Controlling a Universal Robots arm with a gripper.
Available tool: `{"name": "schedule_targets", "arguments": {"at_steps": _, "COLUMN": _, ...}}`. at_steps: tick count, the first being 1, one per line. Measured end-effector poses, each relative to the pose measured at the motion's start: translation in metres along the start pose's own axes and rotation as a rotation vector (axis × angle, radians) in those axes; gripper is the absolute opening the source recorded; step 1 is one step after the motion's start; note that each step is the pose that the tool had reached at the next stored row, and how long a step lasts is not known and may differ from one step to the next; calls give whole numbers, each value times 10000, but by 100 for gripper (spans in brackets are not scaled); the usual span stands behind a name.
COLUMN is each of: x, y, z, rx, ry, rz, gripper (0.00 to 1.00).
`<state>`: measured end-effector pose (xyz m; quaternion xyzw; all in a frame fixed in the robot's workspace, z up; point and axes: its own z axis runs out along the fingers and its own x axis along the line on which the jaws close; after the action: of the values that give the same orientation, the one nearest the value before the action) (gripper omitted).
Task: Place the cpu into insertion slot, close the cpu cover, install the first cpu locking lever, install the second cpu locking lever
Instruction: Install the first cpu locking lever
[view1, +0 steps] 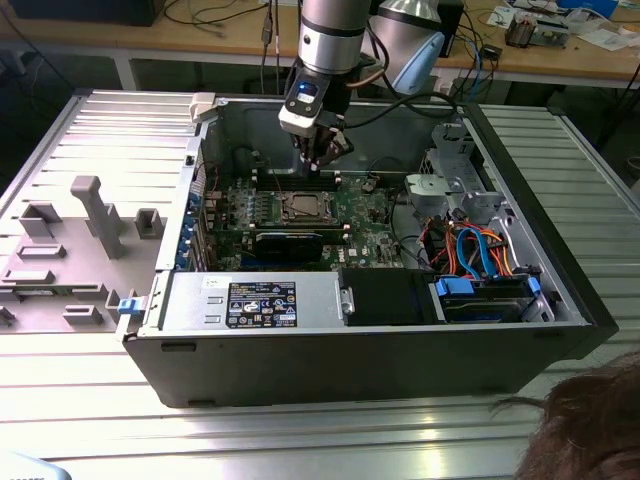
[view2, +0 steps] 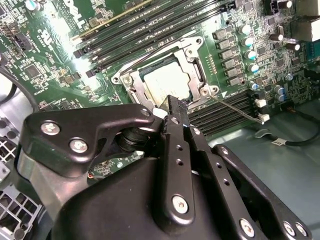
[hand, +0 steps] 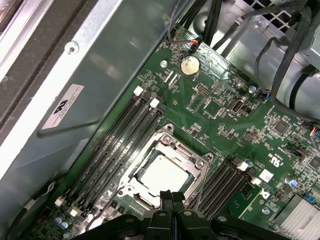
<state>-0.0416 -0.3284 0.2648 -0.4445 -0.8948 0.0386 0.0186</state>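
The cpu (view2: 167, 82) (hand: 160, 175) lies in the insertion slot (view1: 300, 207), its pale metal face showing. The cpu cover (view2: 192, 62) (hand: 176, 152) lies flat around it, framing that face in its window. A thin silvery lever rod (view2: 237, 110) reaches out from one corner of the socket across the memory slots; whether it is latched I cannot tell. My gripper (view1: 318, 165) (view2: 175, 106) (hand: 173, 196) hovers close over one edge of the socket. Its two black fingers are shut together with nothing between them.
The green motherboard (hand: 225, 115) sits deep in an open computer case (view1: 560, 300). Long memory slots (hand: 125, 135) flank the socket. Cables and a drive cage (view1: 480, 250) fill the exterior view's right. A grey fixture tray (view1: 70, 240) lies outside. A person's hair (view1: 590, 430) shows in front.
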Motion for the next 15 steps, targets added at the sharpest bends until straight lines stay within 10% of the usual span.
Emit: {"name": "schedule_targets", "arguments": {"at_steps": 15, "x": 0, "y": 0, "z": 0, "rx": 0, "ry": -73, "rz": -837, "gripper": 11}}
